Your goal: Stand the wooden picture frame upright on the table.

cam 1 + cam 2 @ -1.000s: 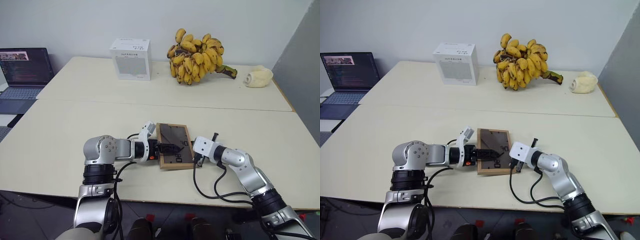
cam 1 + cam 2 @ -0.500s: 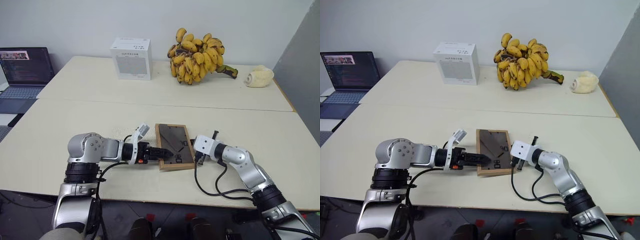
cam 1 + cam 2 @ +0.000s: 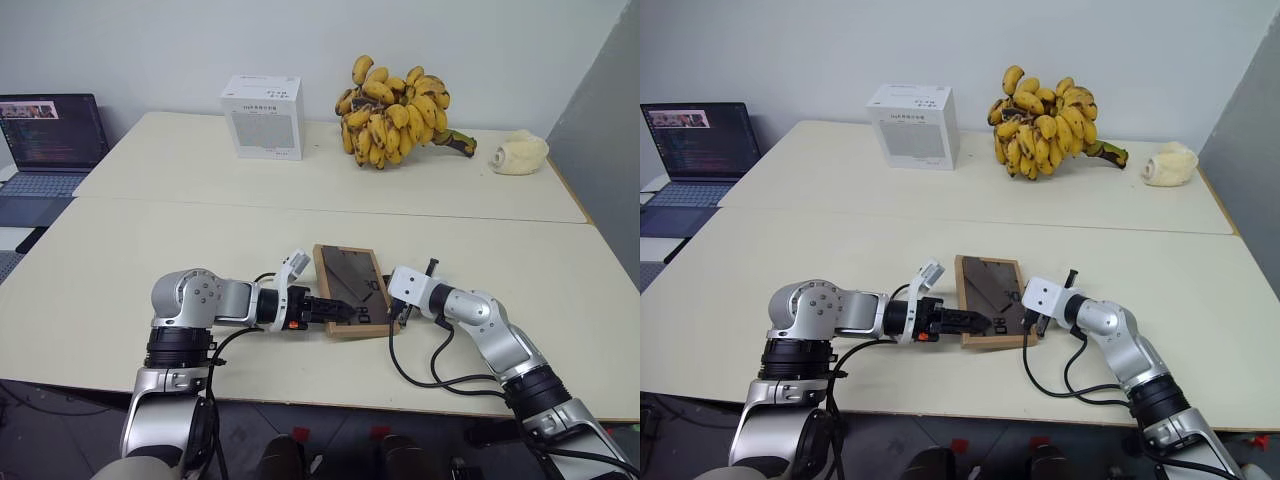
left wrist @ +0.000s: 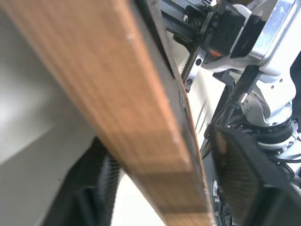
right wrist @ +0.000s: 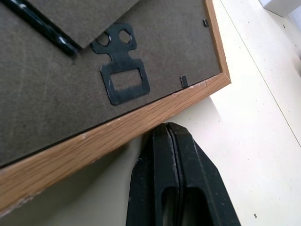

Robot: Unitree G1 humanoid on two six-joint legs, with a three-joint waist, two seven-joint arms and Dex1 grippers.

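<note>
Wooden picture frame (image 3: pixel 351 290) tilted (back up) | left gripper (image 3: pixel 338 309) jaws straddle edge | right gripper (image 5: pixel 175 155) pressed together

The wooden picture frame (image 5: pixel 141 123) has a light wood edge with fine grain lines. Its back is dull grey board with a flat black metal hanger. The table (image 3: pixel 200 240) is smooth and pale. The right gripper (image 5: pixel 171 181) fingers look like dull black plastic.

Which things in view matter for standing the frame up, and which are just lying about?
In the job: wooden picture frame, lying back-up; table; left gripper; right gripper.

Lying about: white box, bananas, pale lump, laptop.
</note>
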